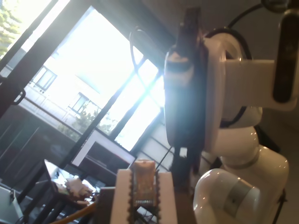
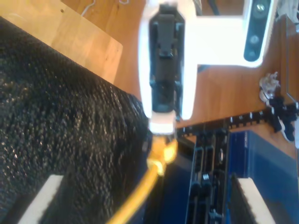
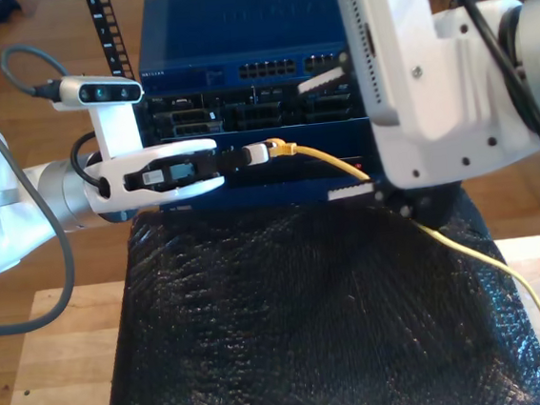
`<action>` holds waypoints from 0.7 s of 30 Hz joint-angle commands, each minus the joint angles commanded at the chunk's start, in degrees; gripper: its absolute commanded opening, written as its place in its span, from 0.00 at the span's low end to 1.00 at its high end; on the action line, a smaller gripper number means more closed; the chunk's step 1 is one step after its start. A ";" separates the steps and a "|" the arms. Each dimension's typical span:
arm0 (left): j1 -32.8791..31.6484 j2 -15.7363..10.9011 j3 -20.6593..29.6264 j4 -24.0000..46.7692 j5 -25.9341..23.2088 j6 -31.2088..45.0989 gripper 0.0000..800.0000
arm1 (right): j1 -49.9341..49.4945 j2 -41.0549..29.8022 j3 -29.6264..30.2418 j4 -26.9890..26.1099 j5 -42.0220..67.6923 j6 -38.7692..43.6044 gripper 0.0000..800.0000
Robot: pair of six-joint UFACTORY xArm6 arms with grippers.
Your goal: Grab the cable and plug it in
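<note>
1. Where my first gripper (image 3: 246, 155) pinches the cable (image 3: 328, 159) by its plug, it hangs just before the blue rack (image 3: 234, 24).
2. My second gripper (image 2: 145, 205) gapes wide, with the cable running between its pads.

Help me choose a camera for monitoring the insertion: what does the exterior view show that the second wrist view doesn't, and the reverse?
Exterior view: the row of ports on the blue rack unit, my open second gripper, and the yellow cable trailing across the black mat toward that view's right.
Second wrist view: a small pale object on the wooden floor, too blurred to name.
Both: my first gripper shut on the cable's plug end, the mat and the blue unit.
</note>
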 joint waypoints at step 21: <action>-0.09 0.35 0.00 0.00 1.93 -0.70 0.01 | 2.20 0.62 1.58 -0.18 -6.24 0.00 0.92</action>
